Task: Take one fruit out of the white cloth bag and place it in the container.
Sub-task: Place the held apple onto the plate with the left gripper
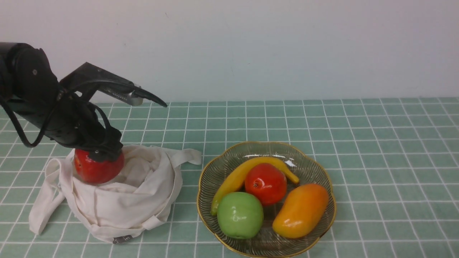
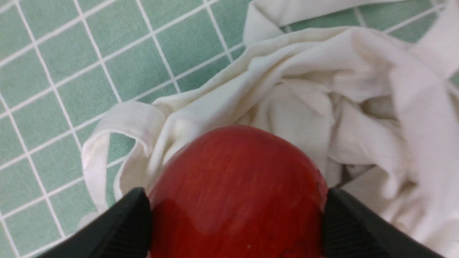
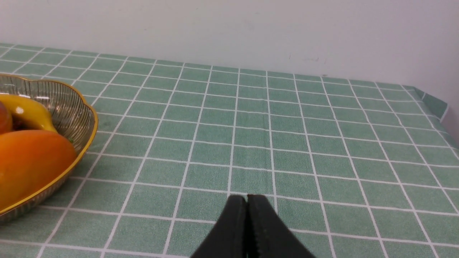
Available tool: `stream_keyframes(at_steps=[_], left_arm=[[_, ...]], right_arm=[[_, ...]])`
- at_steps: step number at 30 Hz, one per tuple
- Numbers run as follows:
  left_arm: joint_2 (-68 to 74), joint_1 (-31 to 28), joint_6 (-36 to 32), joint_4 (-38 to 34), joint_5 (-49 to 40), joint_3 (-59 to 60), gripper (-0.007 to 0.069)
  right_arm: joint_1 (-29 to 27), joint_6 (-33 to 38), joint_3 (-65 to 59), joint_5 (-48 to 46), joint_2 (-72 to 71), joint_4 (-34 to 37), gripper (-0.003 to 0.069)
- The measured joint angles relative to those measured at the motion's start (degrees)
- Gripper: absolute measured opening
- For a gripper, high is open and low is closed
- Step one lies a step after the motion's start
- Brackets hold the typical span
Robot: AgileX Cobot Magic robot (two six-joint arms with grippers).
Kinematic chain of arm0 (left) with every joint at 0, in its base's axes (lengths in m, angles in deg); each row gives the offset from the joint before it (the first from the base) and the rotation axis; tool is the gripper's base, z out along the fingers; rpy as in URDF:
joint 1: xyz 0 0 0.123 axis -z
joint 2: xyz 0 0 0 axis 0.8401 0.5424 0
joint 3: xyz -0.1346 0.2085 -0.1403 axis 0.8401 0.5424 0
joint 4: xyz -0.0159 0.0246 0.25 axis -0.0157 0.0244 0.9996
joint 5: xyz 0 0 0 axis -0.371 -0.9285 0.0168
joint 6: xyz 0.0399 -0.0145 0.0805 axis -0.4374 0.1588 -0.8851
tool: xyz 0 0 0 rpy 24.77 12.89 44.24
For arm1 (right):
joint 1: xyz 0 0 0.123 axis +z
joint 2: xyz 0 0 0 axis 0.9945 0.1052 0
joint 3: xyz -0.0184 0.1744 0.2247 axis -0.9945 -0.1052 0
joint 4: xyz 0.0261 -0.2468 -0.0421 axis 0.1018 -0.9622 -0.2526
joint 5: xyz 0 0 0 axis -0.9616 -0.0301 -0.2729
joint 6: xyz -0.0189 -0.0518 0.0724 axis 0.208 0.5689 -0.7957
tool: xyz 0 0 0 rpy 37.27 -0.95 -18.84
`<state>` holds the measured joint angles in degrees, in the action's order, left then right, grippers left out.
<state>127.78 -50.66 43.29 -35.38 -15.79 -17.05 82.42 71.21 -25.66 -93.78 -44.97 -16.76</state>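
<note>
My left gripper [image 1: 100, 156] is shut on the crimson apple [image 1: 96, 168], holding it over the left side of the white cloth bag [image 1: 122, 200]. In the left wrist view the apple [image 2: 236, 193] fills the gap between both black fingers [image 2: 344, 222], above the crumpled bag [image 2: 322, 100]. The glass bowl with the gold rim [image 1: 322, 168] stands to the right of the bag. My right gripper [image 3: 247, 200] is shut and empty, low over the tablecloth to the right of the bowl [image 3: 77, 118]; it is out of the front view.
The bowl holds a banana [image 1: 236, 175], an orange-red round fruit [image 1: 266, 183], a green apple [image 1: 239, 215] and a mango [image 1: 301, 210]. The bag's strap handles [image 1: 45, 208] trail on the green checked cloth. The table's right edge [image 3: 439, 107] shows in the right wrist view.
</note>
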Motion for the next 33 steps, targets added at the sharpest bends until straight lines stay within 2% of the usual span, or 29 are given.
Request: stream_keyframes(at_steps=[5,9,14,15,17,20,28,33], left_arm=[[-4.3,3.0,0.1,-0.3,-0.1,0.1,0.0554],[-6.9,7.4,0.1,-3.3,0.1,0.1,0.0554],[-7.6,14.8,0.1,-9.2,3.9,0.1,0.0554],[-7.1,18.4,0.1,-12.9,6.9,0.1,0.0554],[-6.1,21.9,0.1,-16.4,9.7,0.1,0.0552],[-4.5,25.9,0.1,-19.1,11.3,0.1,0.0551],[1.2,35.1,0.1,-20.9,12.2,0.1,0.0551],[3.7,36.8,0.1,-21.5,13.2,0.1,0.0551]], right_arm=[[0.0,0.0,0.0,0.0,0.0,0.0,-0.0015],[0.0,0.0,0.0,0.0,0.0,0.0,-0.0015],[0.0,0.0,0.0,0.0,0.0,0.0,-0.0015],[0.0,0.0,0.0,0.0,0.0,0.0,-0.0015],[0.0,0.0,0.0,0.0,0.0,0.0,-0.0015],[0.0,0.0,0.0,0.0,0.0,0.0,-0.0015],[0.0,0.0,0.0,0.0,0.0,0.0,-0.0015],[0.0,0.0,0.0,0.0,0.0,0.0,-0.0015]])
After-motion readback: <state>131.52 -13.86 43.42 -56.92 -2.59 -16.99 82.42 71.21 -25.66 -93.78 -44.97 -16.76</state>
